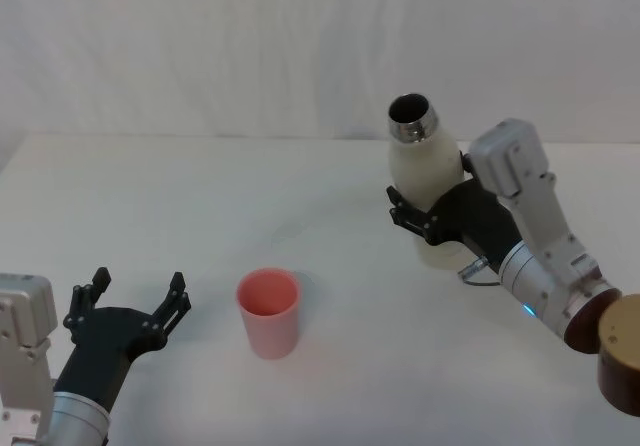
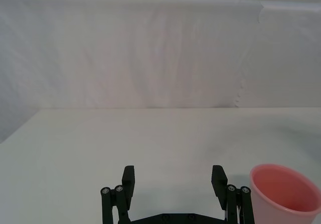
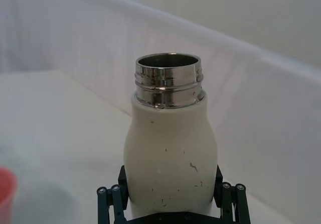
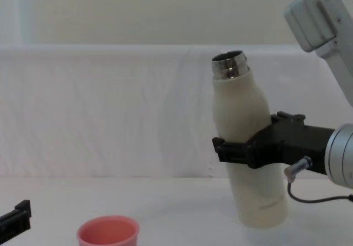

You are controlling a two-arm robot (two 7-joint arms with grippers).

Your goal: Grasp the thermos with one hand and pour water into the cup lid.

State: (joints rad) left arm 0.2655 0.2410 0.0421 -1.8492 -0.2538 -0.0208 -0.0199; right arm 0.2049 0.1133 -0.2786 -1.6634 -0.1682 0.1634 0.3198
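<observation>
The white table (image 1: 180, 196) runs back to a white cloth backdrop (image 1: 200, 56); on its right half, seen from the head, the thermos (image 1: 425, 181) is the tallest thing, cream-white, its open steel neck (image 1: 411, 118) uncapped and leaning a little toward the robot's left; in the chest view its base sits at or just above the table, and whether it touches I cannot tell. The right gripper (image 1: 425, 216) is clamped around the bottle's middle, black fingers (image 4: 229, 149) pressed to both sides of the body; the wrist view shows the same grip low on the cream wall (image 3: 170, 158). The left gripper (image 1: 135, 301) rests low at the near left, its fingers spread wide apart, holding nothing and touching nothing. The cup lid (image 1: 268, 311) stands upright on the table, salmon-pink, mouth up, just to the right of the left gripper and well apart from the thermos.
</observation>
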